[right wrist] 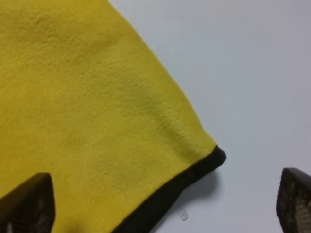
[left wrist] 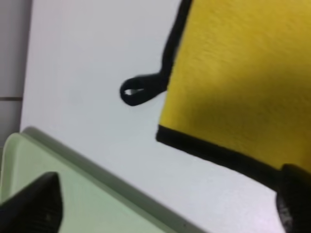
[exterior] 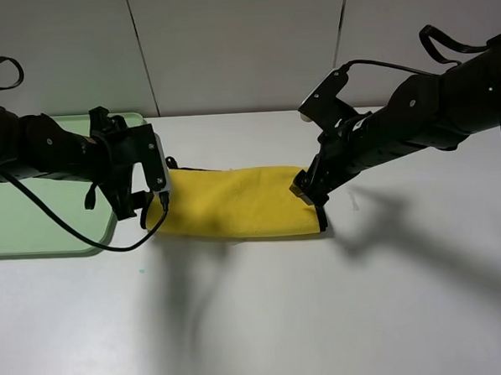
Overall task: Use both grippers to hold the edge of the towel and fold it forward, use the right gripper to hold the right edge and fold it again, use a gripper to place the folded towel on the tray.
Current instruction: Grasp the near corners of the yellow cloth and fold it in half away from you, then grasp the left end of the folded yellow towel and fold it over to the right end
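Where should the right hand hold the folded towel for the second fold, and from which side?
Probably the towel at its black-trimmed right end, coming from the right. It lies flat as a long strip, and the right hand hovers open at that end, so both layers can be pinched.

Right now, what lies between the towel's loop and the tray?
Only bare table, seen in the left wrist view between the loop and the tray rim.

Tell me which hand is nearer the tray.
Left. The left hand hangs beside the right rim of the tray, at the left end of the towel. The right hand is at the towel's right end, the whole towel between it and the tray.
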Controlling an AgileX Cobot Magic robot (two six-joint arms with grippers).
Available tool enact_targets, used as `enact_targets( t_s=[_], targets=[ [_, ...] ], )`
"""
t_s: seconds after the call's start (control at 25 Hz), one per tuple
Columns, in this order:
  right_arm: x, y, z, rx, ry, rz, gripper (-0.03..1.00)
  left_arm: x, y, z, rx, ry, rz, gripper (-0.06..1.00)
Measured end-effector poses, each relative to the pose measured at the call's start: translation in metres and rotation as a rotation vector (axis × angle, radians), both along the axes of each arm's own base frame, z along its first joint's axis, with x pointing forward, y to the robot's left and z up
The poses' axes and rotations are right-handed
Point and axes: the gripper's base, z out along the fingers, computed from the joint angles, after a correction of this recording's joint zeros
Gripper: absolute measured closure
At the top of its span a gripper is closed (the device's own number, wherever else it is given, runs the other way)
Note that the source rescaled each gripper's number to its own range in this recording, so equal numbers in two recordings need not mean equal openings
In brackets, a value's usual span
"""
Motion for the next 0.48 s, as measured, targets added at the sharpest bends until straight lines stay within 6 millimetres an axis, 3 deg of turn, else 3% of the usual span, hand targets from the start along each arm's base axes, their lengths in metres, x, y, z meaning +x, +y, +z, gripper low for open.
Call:
enact_targets(
  t_s=[0.48],
  targets=[
    [0.0003,-0.0001,0.0002,0.003,-0.003,-0.005,-0.03,0.0004,0.0001,0.0004,-0.019,-0.001,0.022,-0.01]
  ],
)
